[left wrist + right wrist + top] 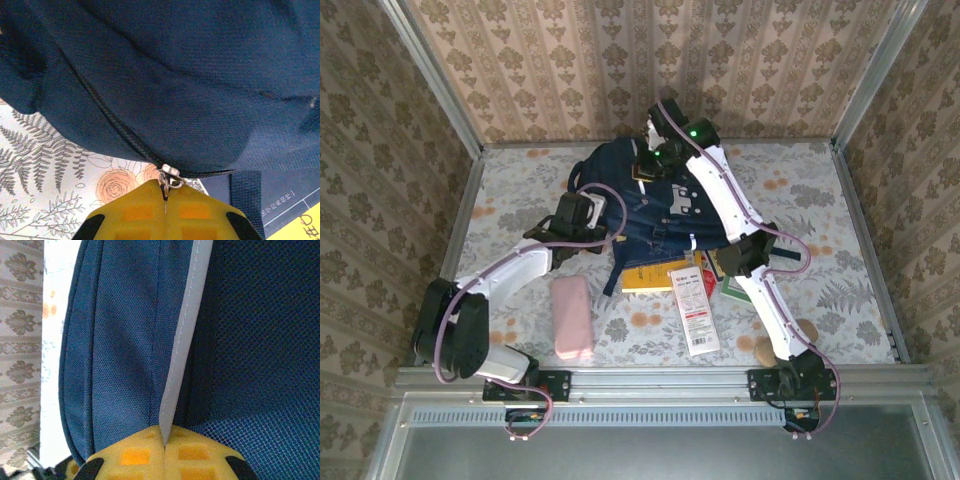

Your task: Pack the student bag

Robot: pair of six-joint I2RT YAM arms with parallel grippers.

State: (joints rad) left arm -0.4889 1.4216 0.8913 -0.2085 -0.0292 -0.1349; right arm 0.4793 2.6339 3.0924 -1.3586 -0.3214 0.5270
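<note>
You're early on. The student bag sits back-middle on the table, with your left gripper pinched on its zipper pull and your right gripper clamping a grey strip. The pink pouch, yellow book and white packet aren't packed yet.

The bag covers part of a yellow book; the right arm hides most of a green item. Print on the packet is too small to read. The end of the zip pull vanishes between the left fingers, that of the stripe between the right fingers.
</note>
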